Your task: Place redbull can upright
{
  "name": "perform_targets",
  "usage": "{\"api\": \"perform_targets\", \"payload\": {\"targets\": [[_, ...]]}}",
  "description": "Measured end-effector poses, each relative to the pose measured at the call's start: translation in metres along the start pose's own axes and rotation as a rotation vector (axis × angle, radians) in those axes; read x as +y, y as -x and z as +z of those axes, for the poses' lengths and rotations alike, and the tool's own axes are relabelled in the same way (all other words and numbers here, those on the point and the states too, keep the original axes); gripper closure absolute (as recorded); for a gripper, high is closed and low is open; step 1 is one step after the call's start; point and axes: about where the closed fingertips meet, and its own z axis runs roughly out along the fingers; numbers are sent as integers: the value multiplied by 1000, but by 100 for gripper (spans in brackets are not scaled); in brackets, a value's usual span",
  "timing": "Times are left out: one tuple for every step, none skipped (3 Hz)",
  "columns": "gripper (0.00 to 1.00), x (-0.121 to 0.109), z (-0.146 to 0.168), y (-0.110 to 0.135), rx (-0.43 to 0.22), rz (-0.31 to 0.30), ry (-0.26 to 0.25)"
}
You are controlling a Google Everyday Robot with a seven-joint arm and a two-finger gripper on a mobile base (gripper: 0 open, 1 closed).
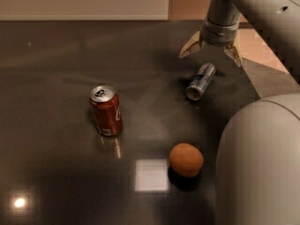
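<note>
Hidden by the machine: a big pale curved part of the robot body (260, 168) fills the near right corner, and I cannot see the desk behind it.
Cut off: the arm (255, 6) enters from the far right and leaves the picture at the top and right edges. The desk (51, 69) runs out of view on the left and near sides.
Hard to make out: the print on the redbull can is a blur to me, and I cannot tell whether the end facing me is its top or its base.
Pincer: the pincer (211, 54) hangs at the far right over the desk with its two fingers (188, 49) spread wide and nothing between them.
Redbull can: the redbull can (200, 81) lies on its side on the desk just near of the pincer and apart from it. Its long axis is slanted, with the nearer end pointing left.
Red can: the red can (106, 110) stands upright left of centre, well apart from the redbull can.
Orange: the orange (186, 160) sits near of the redbull can, close to the robot body.
Surface: dark and glossy. I see a pale square reflection (151, 175) just left of the orange and a small bright light spot (19, 202) at the near left.
Room: a pale wall (84, 1) runs along the far edge, and tan floor (260, 43) shows past the desk's far right corner.
</note>
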Motion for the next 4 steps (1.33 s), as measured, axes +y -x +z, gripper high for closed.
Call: {"api": "perform_targets", "payload": {"targets": [[0, 0, 5, 1, 29, 115, 4], [0, 2, 13, -4, 69, 179, -4], [0, 8, 19, -14, 106, 203, -17], [0, 16, 23, -25, 137, 205, -19]]}}
